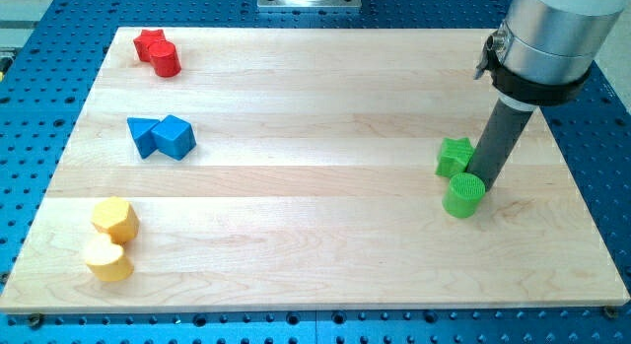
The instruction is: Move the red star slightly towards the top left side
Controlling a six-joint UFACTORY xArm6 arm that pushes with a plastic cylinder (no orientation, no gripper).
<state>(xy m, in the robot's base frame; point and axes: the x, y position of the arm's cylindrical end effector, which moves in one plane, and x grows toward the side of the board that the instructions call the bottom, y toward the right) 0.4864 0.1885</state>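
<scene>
The red star [148,43] is found at the worktop's [315,107] top left, touching a red cylinder [167,60]. My tip [480,179] is set far right, between green star [455,157] and green cylinder [463,195]. No jaws are fitted.

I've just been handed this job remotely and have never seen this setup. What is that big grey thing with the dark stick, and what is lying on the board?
The grey cylinder at the view's top right is the end of a robot arm. It has no claw and holds nothing; it only pushes blocks with a dark rod. My tip sits on the wooden board, touching or nearly touching the green cylinder, just right of the green star. There is one camera picture, looking down at the board at a slant. At the view's left lie the red star beside a red cylinder, two blue blocks side by side, and two yellow blocks. The red star is far from my tip.
</scene>
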